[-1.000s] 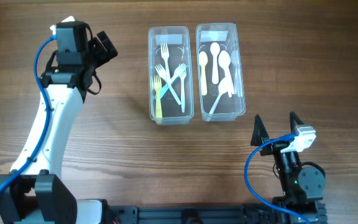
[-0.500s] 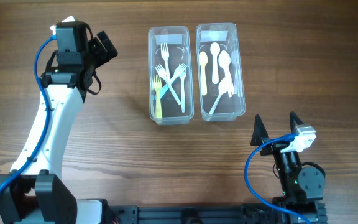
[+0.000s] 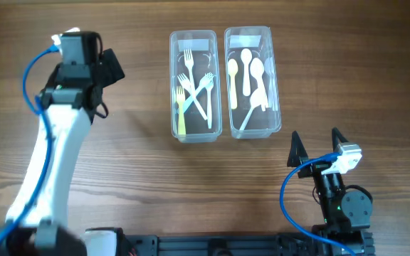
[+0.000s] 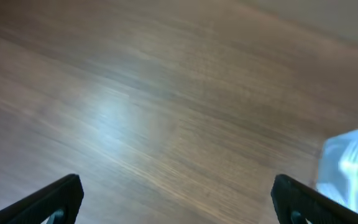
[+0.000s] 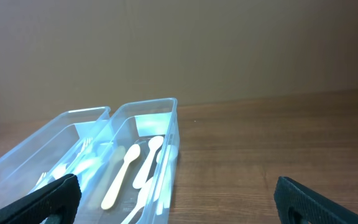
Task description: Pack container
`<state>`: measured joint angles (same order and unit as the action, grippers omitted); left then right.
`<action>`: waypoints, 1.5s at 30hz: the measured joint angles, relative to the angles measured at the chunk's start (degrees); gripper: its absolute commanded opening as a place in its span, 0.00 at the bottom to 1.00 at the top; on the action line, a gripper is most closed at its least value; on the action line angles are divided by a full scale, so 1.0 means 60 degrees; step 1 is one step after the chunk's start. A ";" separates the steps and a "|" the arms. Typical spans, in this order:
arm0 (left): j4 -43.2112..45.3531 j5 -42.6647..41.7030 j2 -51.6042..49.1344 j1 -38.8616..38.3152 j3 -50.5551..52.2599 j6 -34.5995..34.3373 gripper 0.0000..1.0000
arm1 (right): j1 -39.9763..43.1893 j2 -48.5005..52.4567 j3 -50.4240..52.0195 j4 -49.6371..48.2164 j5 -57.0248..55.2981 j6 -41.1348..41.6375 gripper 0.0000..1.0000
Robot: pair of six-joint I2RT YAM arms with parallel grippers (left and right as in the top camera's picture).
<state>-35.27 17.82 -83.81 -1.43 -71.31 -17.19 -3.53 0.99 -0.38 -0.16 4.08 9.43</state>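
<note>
Wood-grained brown table (image 3: pixel 376 71) lay under everything we saw, and both grippers hung over bare parts of it. The white left arm (image 3: pixel 52 149) reached up the left side of the overhead view, blurred along its length. Two clear plastic tubs stood side by side, their long walls touching or nearly so, between the two tools: the fork container (image 3: pixel 174 85) was the one nearer the left gripper (image 3: pixel 111 66), and the spoon container (image 3: pixel 275 85) was the one nearer the right gripper (image 3: pixel 315 146). From the left wrist camera we caught only a blurred corner of the fork container, ahead of the tool and off to its right, well apart from its fingertips (image 4: pixel 55 199). These were spread to the two lower corners of that view with nothing between them, so we counted that tool as gaping and empty. From the right wrist camera both tubs sat ahead of the tool and to its left. Its fingertips (image 5: pixel 303 199) were likewise spread wide, with nothing held. White and pale green forks (image 3: pixel 194 89) lay crossed in their tub, and cream spoons (image 3: pixel 248 67) lay lengthwise in theirs. A blue cable (image 3: pixel 285 192) looped beside the right wrist.
</note>
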 measured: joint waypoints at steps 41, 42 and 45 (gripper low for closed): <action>0.3665 -0.2707 1.3526 -0.0084 0.9683 0.0102 1.00 | 0.0000 -0.0018 0.0000 0.0029 0.0000 0.0004 1.00; 0.3687 -0.2739 1.3526 -0.0153 0.9715 0.0102 1.00 | 0.0000 -0.0018 0.0000 0.0033 0.0000 0.0000 1.00; 0.3763 -0.2820 1.3533 -0.0277 0.9898 0.0102 1.00 | 0.0000 -0.0018 0.0000 0.0033 0.0000 0.0004 1.00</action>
<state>-12.69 0.91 -2.61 -3.09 -11.92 -16.58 -3.53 0.89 -0.38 0.03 4.08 9.45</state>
